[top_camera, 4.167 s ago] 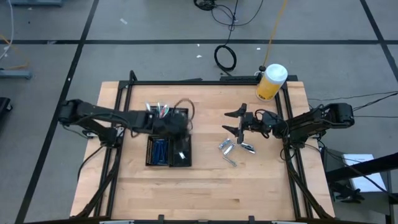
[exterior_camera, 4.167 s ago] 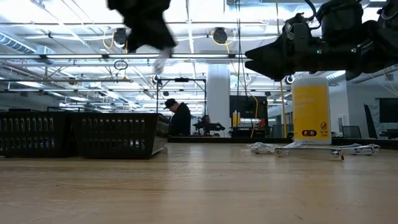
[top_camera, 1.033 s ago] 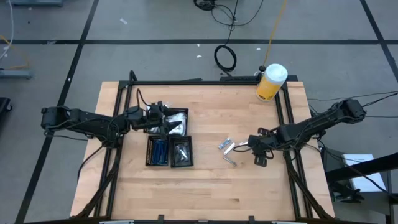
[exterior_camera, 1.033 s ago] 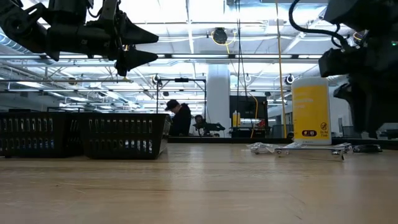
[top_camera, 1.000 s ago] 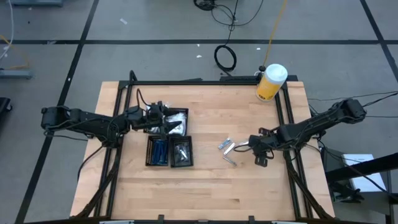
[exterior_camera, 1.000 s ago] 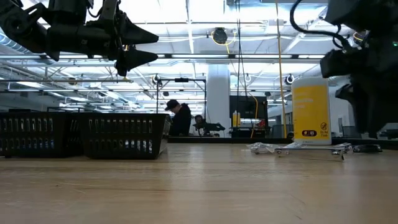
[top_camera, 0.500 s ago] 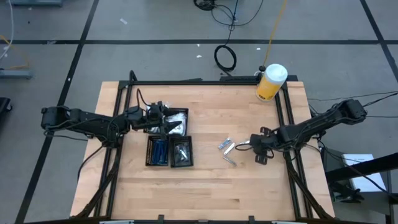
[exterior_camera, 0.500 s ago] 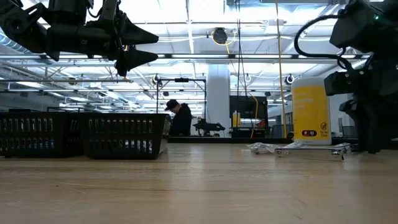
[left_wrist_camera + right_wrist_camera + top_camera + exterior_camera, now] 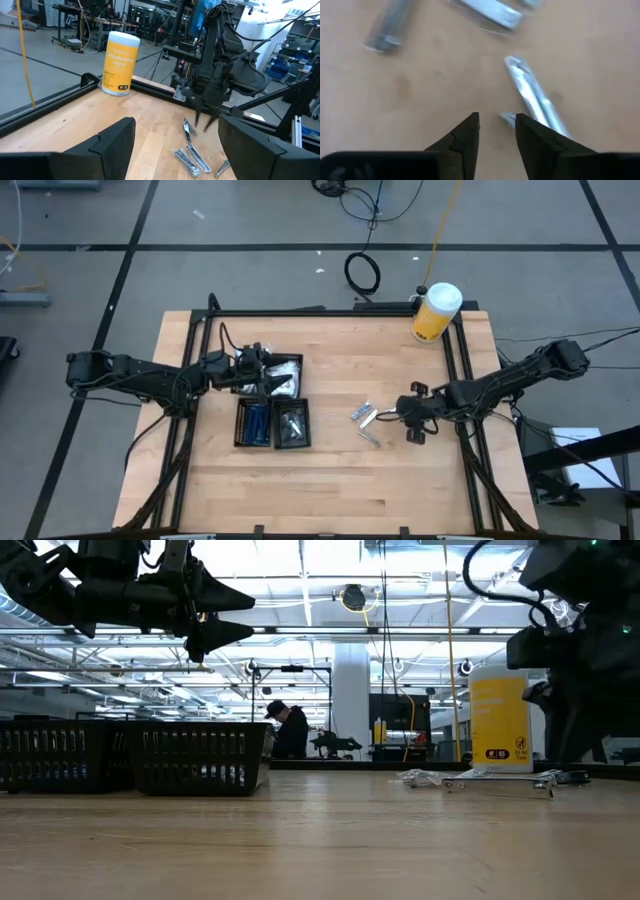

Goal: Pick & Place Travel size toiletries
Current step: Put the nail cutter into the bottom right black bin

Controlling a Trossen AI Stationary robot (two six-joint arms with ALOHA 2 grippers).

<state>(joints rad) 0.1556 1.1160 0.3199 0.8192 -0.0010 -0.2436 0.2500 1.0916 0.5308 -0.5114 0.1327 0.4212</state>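
Right gripper (image 9: 413, 420) shifted slightly toward table centre versus half second ago, low over loose toiletries (image 9: 367, 420) right of centre; jaws parted narrowly, grasping nothing, silvery tube (image 9: 534, 97) just beside one fingertip. Left gripper (image 9: 262, 372) unmoved above tray (image 9: 240, 423), jaws spread, empty. Tray compartments hold blue pieces (image 9: 257, 423), silvery tubes (image 9: 291, 425), white packets (image 9: 284, 378).

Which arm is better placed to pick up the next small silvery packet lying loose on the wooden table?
The right. Its gripper hangs low, open, right beside the loose silvery packets; one lies just past its fingertips. The left gripper waits open over the black four-compartment tray, across the table.
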